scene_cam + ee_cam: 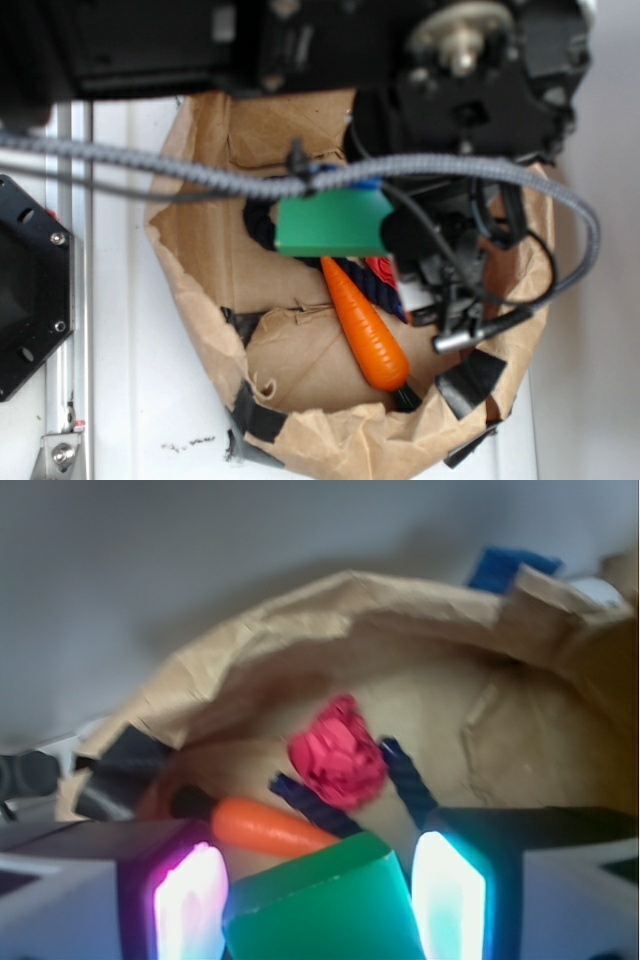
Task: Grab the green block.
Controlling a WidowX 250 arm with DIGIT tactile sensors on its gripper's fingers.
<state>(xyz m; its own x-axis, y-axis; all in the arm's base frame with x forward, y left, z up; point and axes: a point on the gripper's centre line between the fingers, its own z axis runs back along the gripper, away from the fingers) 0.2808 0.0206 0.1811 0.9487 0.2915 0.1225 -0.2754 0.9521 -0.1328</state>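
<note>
The green block (pixel 331 222) is a bright-green brick that sits raised over the open brown paper bag (pixel 200 280). In the wrist view the green block (pixel 322 908) fills the gap between my two glowing pads, the pink one (pixel 188 905) and the cyan one (pixel 449 895), and touches both. My gripper (pixel 318 905) is shut on it. In the exterior view the gripper (pixel 395 232) is a dark mass at the block's right end, its fingers mostly hidden.
In the bag lie an orange carrot (pixel 368 325) (pixel 270 827), a red wad (pixel 338 752) and a dark blue rope (pixel 405 770). A grey braided cable (pixel 200 172) crosses above the bag. A black mount (pixel 30 290) stands at the left.
</note>
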